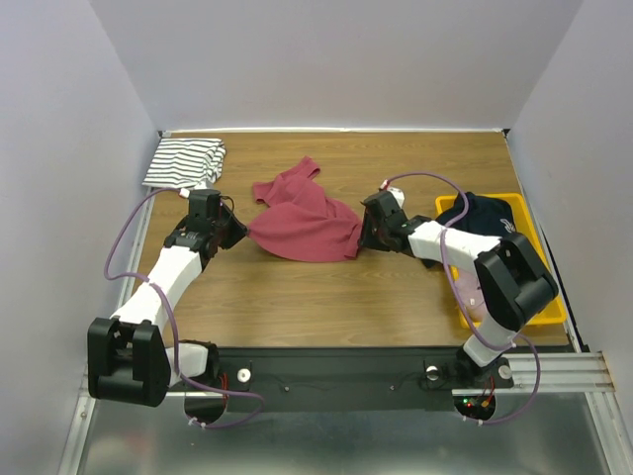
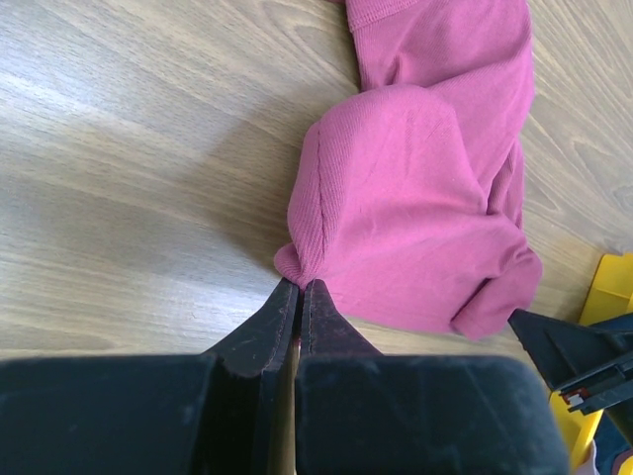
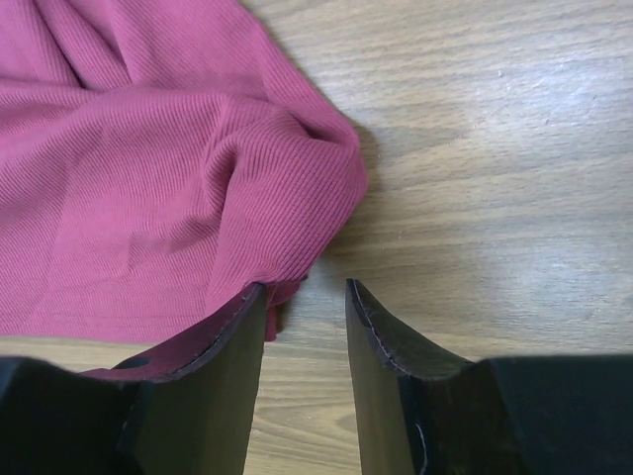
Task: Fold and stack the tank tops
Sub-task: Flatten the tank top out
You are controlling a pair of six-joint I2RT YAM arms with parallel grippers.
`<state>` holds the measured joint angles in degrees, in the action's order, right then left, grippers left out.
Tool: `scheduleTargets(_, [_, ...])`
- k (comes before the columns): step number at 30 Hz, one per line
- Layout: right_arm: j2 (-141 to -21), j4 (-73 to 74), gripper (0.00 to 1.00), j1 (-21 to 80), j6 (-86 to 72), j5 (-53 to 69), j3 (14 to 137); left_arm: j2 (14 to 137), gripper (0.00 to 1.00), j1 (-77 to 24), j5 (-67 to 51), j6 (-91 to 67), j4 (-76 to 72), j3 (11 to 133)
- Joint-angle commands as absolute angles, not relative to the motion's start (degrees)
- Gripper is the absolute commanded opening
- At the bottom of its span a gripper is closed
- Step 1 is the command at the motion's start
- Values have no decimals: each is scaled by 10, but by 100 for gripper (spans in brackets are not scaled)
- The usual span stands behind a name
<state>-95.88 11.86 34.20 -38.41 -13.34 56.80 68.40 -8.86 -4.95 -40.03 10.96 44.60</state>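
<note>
Left gripper (image 2: 298,287) clamped on left corner of red tank top (image 1: 302,223), fingertips pressed together w/ cloth pinched between. Right gripper (image 3: 302,292) spread open at that top's right edge, one finger (image 3: 232,336) touching the hem, other over bare wood, nothing held. Red tank top crumpled at middle of table (image 1: 326,297), btwn both grippers. Striped tank top (image 1: 183,161) folded flat at far left corner, well apart. Yellow bin (image 1: 560,309) at right w/ dark cloth (image 1: 485,213) inside.
</note>
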Motion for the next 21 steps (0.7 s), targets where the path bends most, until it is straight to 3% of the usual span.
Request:
scheduleTargets(1, [-941, 77, 43, 343, -396, -158, 576, 659, 0, -84, -54, -385, 108, 461])
scheduleTargets(21, [-1026, 58, 43, 343, -388, -164, 667, 657, 0, -84, -62, -377, 109, 461])
